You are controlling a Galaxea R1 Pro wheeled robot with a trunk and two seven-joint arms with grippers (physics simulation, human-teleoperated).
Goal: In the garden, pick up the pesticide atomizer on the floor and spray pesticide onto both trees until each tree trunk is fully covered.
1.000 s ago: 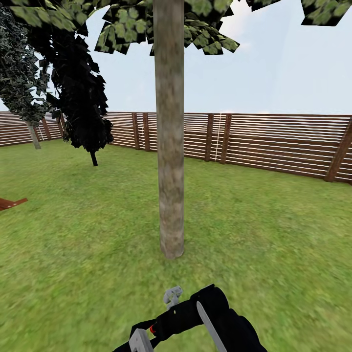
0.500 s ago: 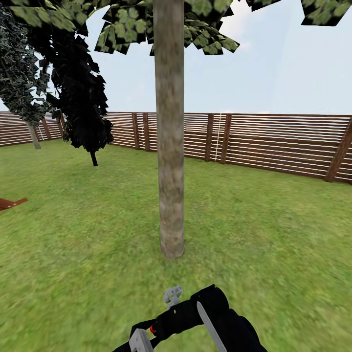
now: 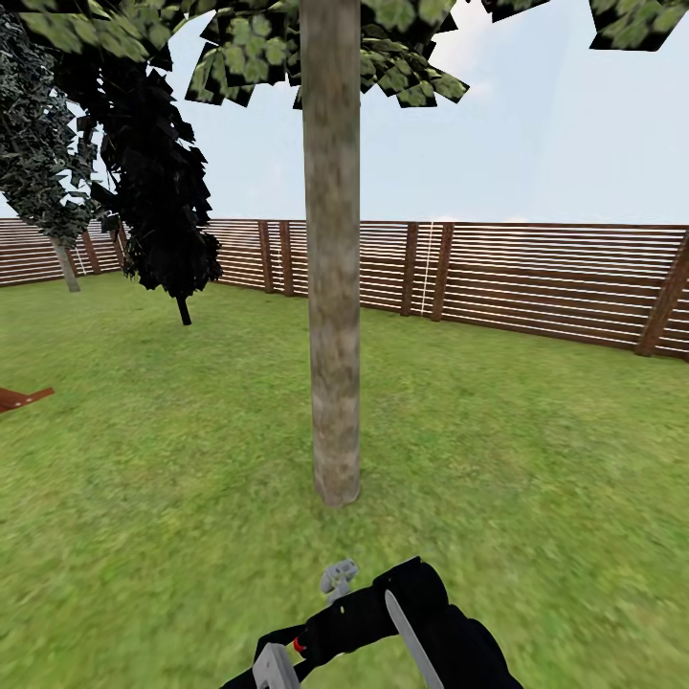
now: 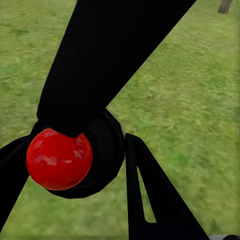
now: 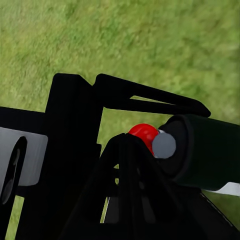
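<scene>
One tree stands straight ahead, its thick grey-brown tree trunk rising from the lawn a short way beyond my hands. The black pesticide atomizer sits low in the head view with its grey nozzle towards the trunk. My left gripper is shut on the atomizer, its black fingers flanking the body beside a red knob. In the right wrist view the atomizer lies just past my right gripper, whose fingers meet in a point, holding nothing. Pesticide is out of view.
Green grass spreads all around the trunk. A brown slatted fence bounds the garden behind it. Dark thin-stemmed trees stand at the back left. A reddish wooden piece pokes in at the left edge.
</scene>
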